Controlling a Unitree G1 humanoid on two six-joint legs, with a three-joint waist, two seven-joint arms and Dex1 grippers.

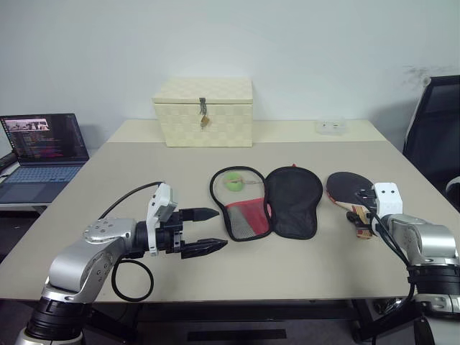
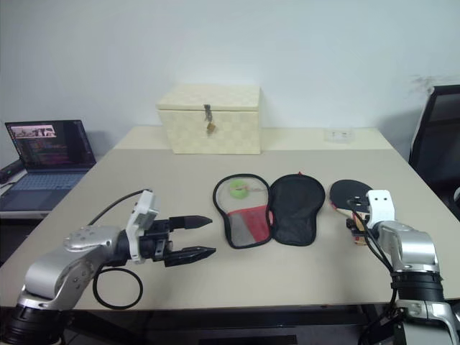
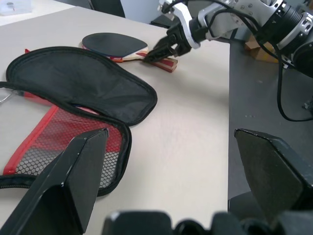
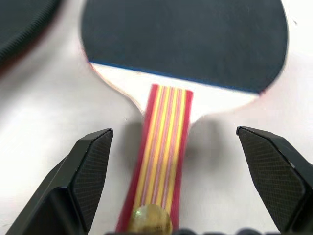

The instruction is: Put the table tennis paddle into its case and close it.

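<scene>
Right gripper (image 4: 171,196) spread wide, straddling the handle of the table tennis paddle (image 4: 181,54) with nothing clamped, one black finger on each side and bare tabletop between finger and wood. Left gripper (image 1: 203,231) likewise parted and empty, hovering level over the near left of the table (image 1: 108,180), pointed toward the case (image 1: 269,201). Largest first on that table: cream woven box (image 1: 203,111) at the far edge, well clear of the work; then the case, unzipped and splayed flat in the middle, black half beside the red mesh half, a green tag inside; then the paddle, lying flat just right of the case, black face away from the robot, striped handle running back toward the right wrist. Long axis therefore nearly in line with the right gripper's reach, handle end nearest. Clearly the right arm's pick; left arm well apart, across the open case. Probably next: closing on the handle, then carrying the blade leftward onto the open case.
</scene>
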